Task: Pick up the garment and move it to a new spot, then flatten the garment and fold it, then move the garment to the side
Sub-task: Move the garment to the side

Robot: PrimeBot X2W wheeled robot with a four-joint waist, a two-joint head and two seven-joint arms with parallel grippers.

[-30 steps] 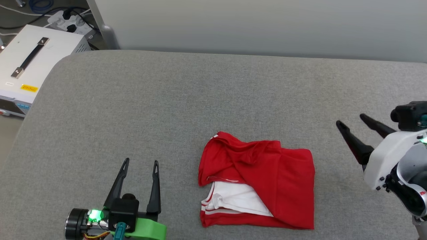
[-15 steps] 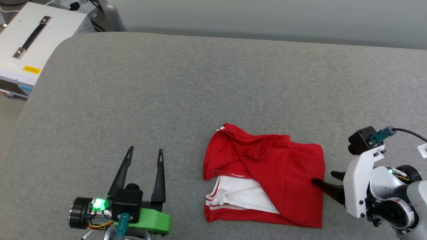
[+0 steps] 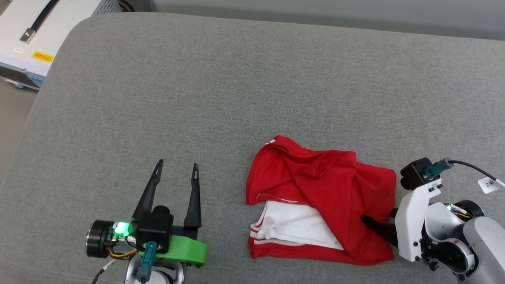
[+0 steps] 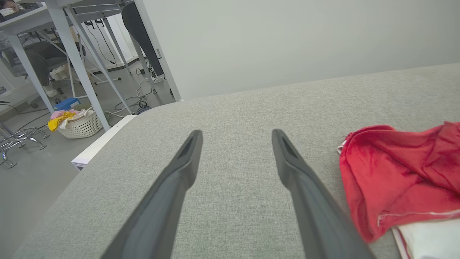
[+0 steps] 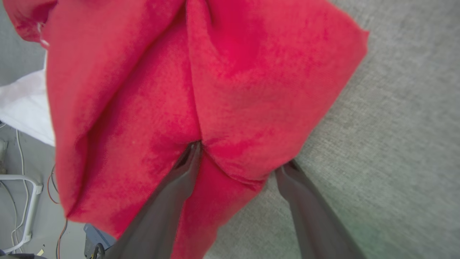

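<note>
The right claw (image 5: 242, 154) stands open astride the garment (image 3: 315, 189) at its right edge; it should bite deep before lifting. The left claw (image 3: 177, 163) is open too.

support: grey fabric surface (image 3: 221, 86) | on it: red-and-white garment (image 3: 323, 185), crumpled

Grey cushion (image 3: 197, 98); white case (image 3: 23, 39), perhaps equipment.

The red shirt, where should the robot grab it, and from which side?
Best to grab the red shirt at its right edge, coming in low from the robot's right. The cloth there is bunched into a raised fold, probably thick enough to pinch, and the open right gripper has a finger on each side of it.
</note>
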